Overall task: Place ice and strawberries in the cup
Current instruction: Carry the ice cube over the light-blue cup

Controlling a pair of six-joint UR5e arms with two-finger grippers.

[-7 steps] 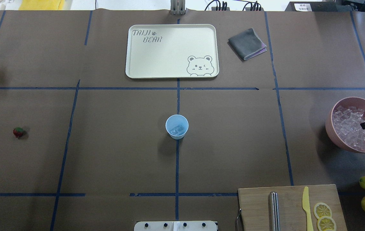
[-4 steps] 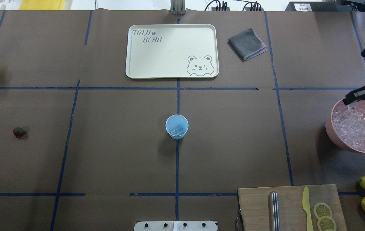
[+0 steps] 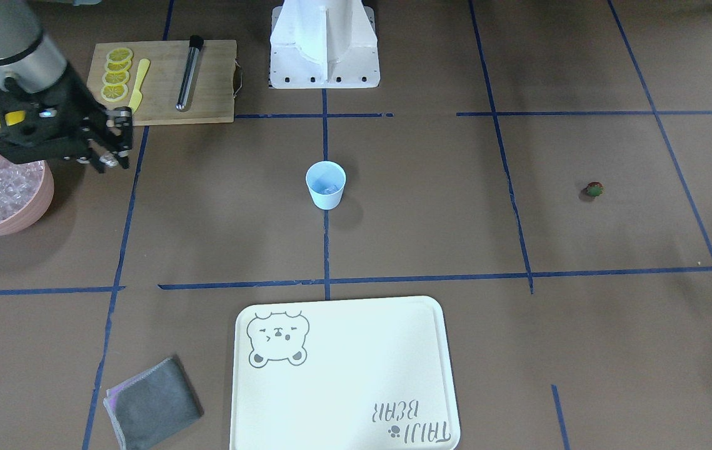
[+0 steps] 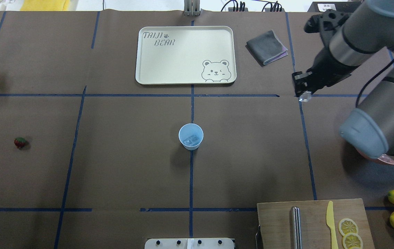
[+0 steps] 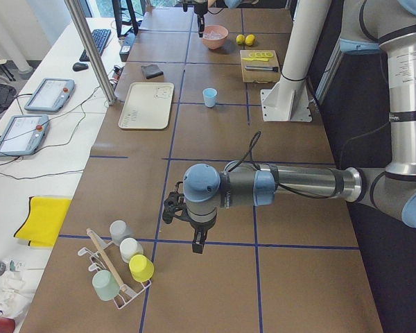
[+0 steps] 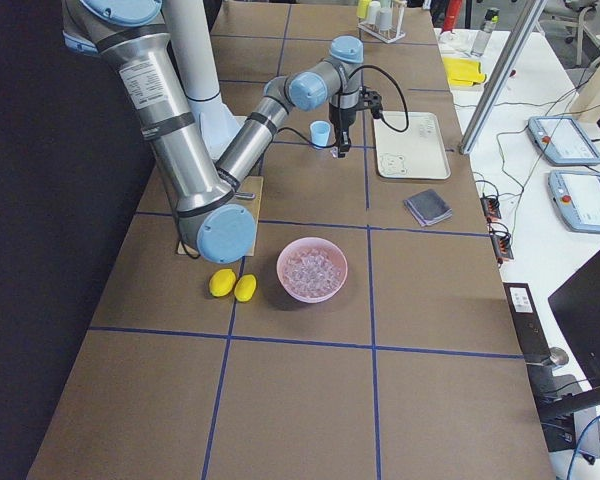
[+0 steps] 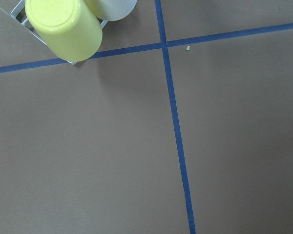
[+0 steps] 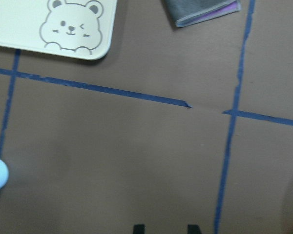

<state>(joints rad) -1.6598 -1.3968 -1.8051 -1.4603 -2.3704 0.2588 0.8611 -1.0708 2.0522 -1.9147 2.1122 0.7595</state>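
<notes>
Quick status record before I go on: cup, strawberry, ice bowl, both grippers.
cup: upright at table centre, some ice inside
strawberry: lying on the table on the robot's left, nothing touching it
pink bowl: holds many ice cubes
right gripper: shut on ice cube, in the air, clear of the bowl, not yet over the cup
left gripper: over the table's far left end; open or shut cannot be told
</notes>
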